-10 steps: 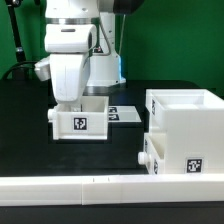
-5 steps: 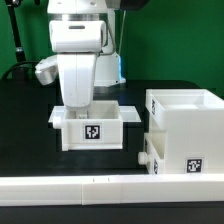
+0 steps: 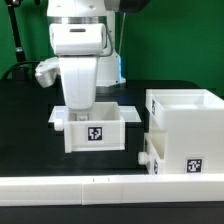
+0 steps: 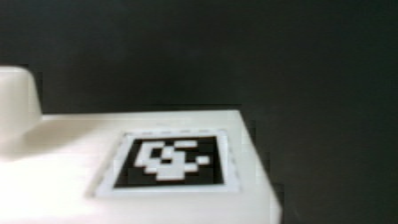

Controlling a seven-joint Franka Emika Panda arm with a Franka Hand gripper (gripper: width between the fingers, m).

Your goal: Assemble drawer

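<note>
Compared with a second ago, the tray (image 3: 93, 126) is sitting nearer the camera, with the gripper (image 3: 78, 106) pinching its back wall beside the housing (image 3: 184, 130).

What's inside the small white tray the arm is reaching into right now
In the exterior view, the gripper reaches down into the tray; its fingertips are hidden behind the tray's front wall. Nothing else shows inside, but the floor is covered from this angle, so I can't rule anything out.

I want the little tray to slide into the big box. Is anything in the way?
Nothing visible stands between them. The tray sits under the gripper, on the exterior view's left of the housing, with only bare black table in the gap. A second tray already pokes out of the housing's lower front.
</note>
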